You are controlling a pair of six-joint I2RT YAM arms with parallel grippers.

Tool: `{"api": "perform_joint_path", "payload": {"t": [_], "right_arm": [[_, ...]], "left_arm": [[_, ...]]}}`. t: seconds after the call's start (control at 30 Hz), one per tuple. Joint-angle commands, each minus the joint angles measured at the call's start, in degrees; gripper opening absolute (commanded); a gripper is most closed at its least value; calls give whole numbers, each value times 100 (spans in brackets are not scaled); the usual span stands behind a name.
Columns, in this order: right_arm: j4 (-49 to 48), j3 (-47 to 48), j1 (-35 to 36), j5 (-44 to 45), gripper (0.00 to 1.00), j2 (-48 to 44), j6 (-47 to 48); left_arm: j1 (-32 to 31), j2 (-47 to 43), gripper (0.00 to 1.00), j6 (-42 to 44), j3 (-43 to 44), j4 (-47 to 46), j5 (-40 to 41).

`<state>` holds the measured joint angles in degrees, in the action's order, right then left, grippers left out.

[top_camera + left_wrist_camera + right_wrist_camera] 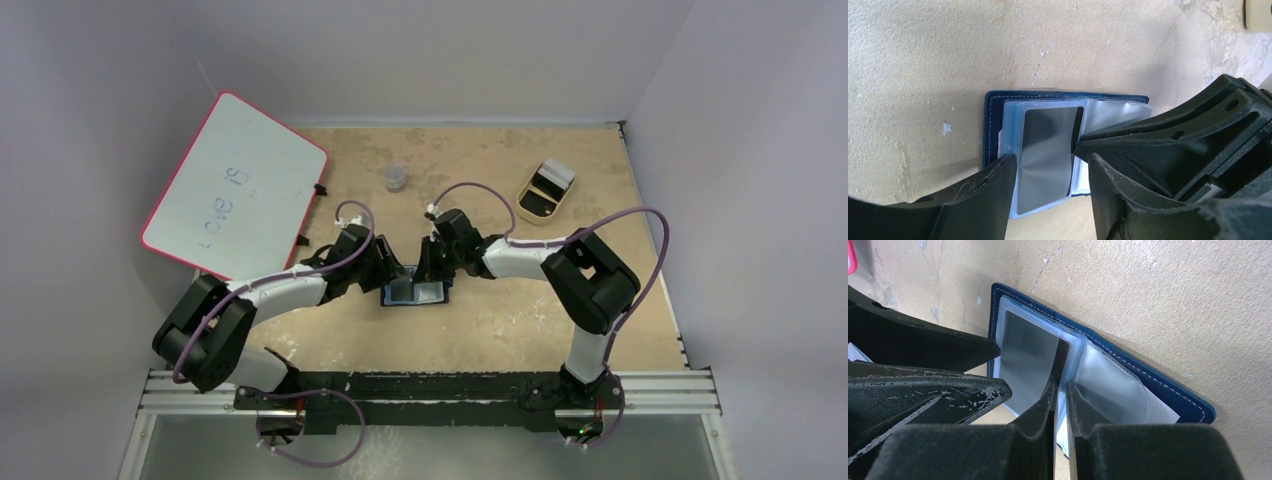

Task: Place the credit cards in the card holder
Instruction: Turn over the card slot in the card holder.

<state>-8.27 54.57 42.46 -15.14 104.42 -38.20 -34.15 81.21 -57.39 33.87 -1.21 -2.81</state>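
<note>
The navy card holder (415,293) lies open on the table between both arms, clear sleeves up. In the left wrist view its navy cover (993,125) frames a grey credit card (1048,150) lying in the left sleeve, slightly buckled. My left gripper (1051,160) is open and straddles that card, its left finger (988,195) over the sleeve's edge. My right gripper (1061,387) is nearly shut, only a thin slit showing. Its tips rest against the raised right edge of the card (1025,365), at the holder's (1193,407) fold. I cannot tell whether anything is pinched in the slit.
A pink-edged whiteboard (235,185) leans at the back left. A small clear cup (396,177) stands behind the arms. A tan oval tray (545,190) sits at the back right. Walls close in on the left, back and right.
</note>
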Motion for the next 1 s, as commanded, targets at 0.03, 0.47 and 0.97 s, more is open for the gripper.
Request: {"api": "perform_joint_path", "payload": {"t": [0.03, 0.47, 0.97], "right_arm": [[-88, -123, 43, 23, 10, 122, 5], [-71, -202, 39, -6, 8, 153, 40], [-106, -119, 35, -23, 14, -40, 188]], "left_arm": [[-12, -51, 54, 29, 69, -457, -304], [-8, -368, 54, -147, 123, -549, -506], [-17, -263, 54, -191, 146, -903, -853]]}}
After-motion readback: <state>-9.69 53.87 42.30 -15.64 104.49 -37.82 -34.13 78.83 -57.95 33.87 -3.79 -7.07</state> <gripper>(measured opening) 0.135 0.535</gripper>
